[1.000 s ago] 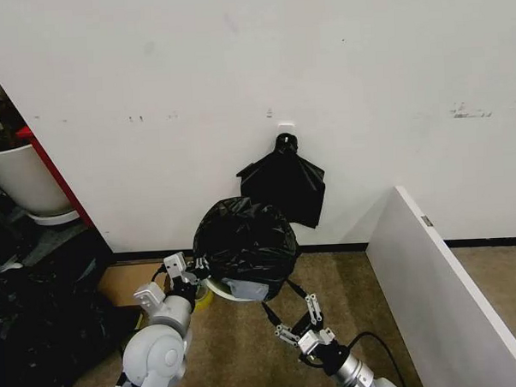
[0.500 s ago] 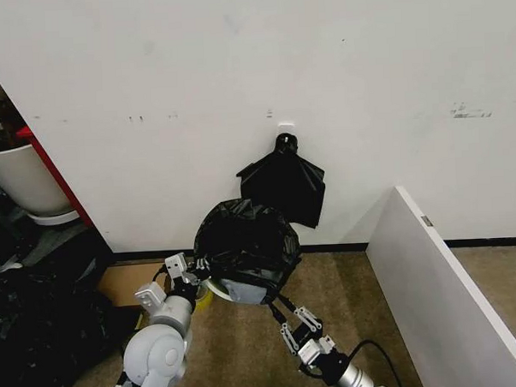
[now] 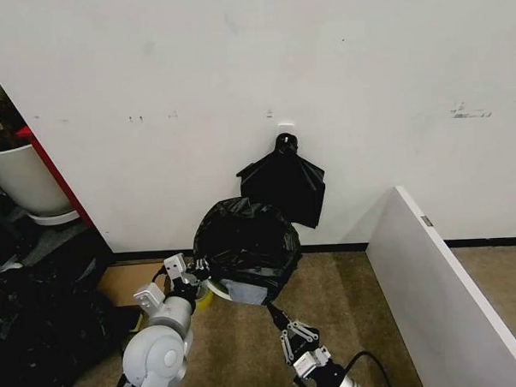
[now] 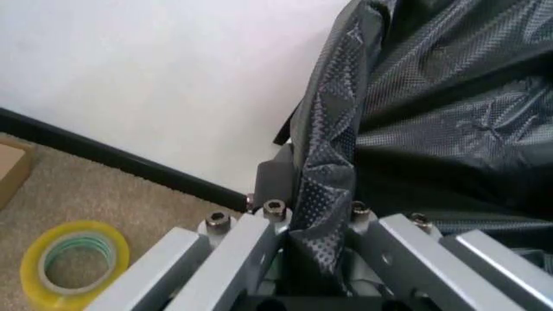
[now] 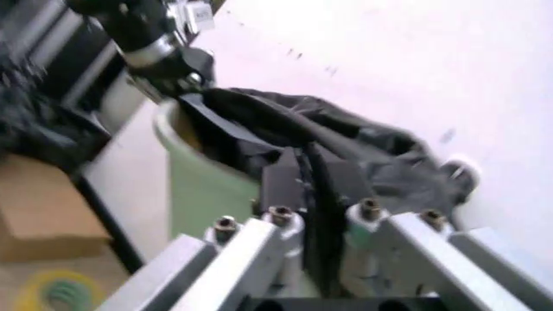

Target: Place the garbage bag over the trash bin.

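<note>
1. At about 9 o'clock in the head view, a large white planter pot (image 3: 17,178) stands against the wall, beside dark clutter on the floor. It has not moved.
2. At about 7 o'clock, the left gripper (image 3: 193,273) sits at the left rim of the trash bin (image 3: 218,289), in the same spot as a second ago. In the left wrist view, its fingers (image 4: 274,184) are pressed together on a fold of the garbage bag (image 4: 432,97).
3. Just beside that gripper, a roll of yellow tape (image 4: 74,262) lies flat on the brown carpet.
4. At the centre, toward 6 o'clock, the garbage bag (image 3: 243,241) billows over the top of the small white bin, which stands on the carpet near the wall. The bag's lower edge hangs further down the bin's right side than a second ago, and less white shows.
5. At 12 o'clock from the bin, a flat bundle of black bags (image 3: 285,185) hangs on the wall, unchanged.
6. At about 5 o'clock, the right gripper (image 3: 272,311) has risen slightly and drawn back toward the robot over the past second. In the right wrist view, its fingers (image 5: 281,181) pinch a taut strip of the bag next to the bin's pale green wall (image 5: 203,188).
7. At about 4 o'clock, a white board (image 3: 442,288) leans at an angle, unmoved.
</note>
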